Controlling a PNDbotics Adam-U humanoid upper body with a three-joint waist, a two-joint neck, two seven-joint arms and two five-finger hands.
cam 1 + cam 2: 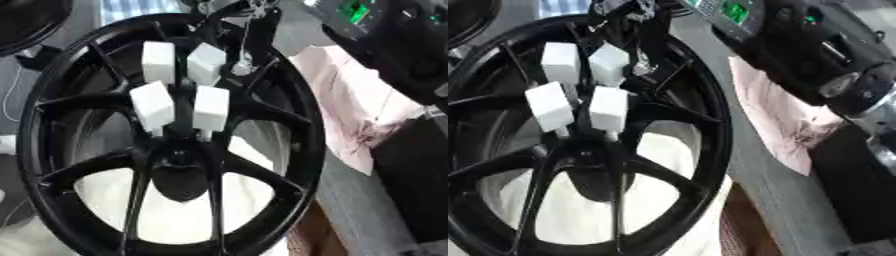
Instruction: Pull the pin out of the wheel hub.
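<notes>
Wheel hub [262, 165], black and spoked, fills the left of the scene with four white blocks [212, 108] on pins near its centre. Reaching from the far side, one hand [249, 30] touches the far spokes; whether its fingers pinch cannot be told.

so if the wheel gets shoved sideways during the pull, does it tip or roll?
Probably neither. The black wheel appears to lie flat, face up, so rolling seems unlikely. Its broad rim and thick spokes suggest it is rigid and heavy. It may slide a little instead.
</notes>
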